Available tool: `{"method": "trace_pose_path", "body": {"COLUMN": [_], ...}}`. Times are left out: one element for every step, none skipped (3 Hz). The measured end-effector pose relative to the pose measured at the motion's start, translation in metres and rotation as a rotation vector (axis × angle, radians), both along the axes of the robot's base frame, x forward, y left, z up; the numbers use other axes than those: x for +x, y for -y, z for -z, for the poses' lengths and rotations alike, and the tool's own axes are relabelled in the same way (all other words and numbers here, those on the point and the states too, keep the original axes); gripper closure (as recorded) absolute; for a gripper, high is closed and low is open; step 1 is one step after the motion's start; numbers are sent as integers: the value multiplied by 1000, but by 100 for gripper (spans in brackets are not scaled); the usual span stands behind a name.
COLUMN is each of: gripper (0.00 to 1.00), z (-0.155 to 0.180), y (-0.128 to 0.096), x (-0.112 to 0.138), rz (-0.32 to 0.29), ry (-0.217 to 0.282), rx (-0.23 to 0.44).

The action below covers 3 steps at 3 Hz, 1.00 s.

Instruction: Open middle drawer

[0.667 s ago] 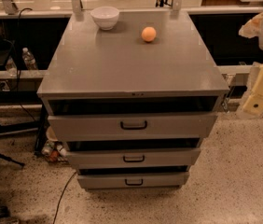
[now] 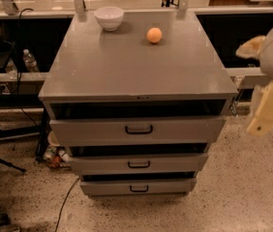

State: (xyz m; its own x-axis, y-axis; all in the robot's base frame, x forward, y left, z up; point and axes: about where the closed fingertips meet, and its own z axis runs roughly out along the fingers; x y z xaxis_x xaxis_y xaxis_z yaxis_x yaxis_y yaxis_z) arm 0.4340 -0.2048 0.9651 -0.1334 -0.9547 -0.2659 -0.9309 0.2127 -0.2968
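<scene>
Comparing this moment with the one just before, you would have found a single change: the cream-coloured plastic gripper had dropped a little lower at the right edge of the view, beside the cabinet's right corner and well apart from every handle. It was open, and it grasped nothing visible. I judged this an early approach, with the task itself not begun.

The middle drawer, a grey sheet-metal front, sat between the upper grey drawer front and the lowest grey drawer front. It appeared pushed in, with only a dark gap above it. Its small black loop handle was centred on the front and untouched.

The grey metal cabinet top was flat and matt, with faint scuffing. On it stood a round white bowl with a glossy finish, and near that a small orange ball-shaped object. Neither had moved. The speckled stone floor looked hard and smooth. You would next have needed to bring the gripper leftward and down to the loop.
</scene>
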Motion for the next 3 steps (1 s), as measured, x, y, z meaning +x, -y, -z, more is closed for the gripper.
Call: {"method": "trace_pose_path", "body": {"gripper": [0, 0, 0], "z": [55, 126, 126], "y": [-9, -17, -17], "x": [-5, -22, -22], "rz": [-110, -210, -210], "ry": [-41, -94, -94], "rx": [37, 92, 92]}}
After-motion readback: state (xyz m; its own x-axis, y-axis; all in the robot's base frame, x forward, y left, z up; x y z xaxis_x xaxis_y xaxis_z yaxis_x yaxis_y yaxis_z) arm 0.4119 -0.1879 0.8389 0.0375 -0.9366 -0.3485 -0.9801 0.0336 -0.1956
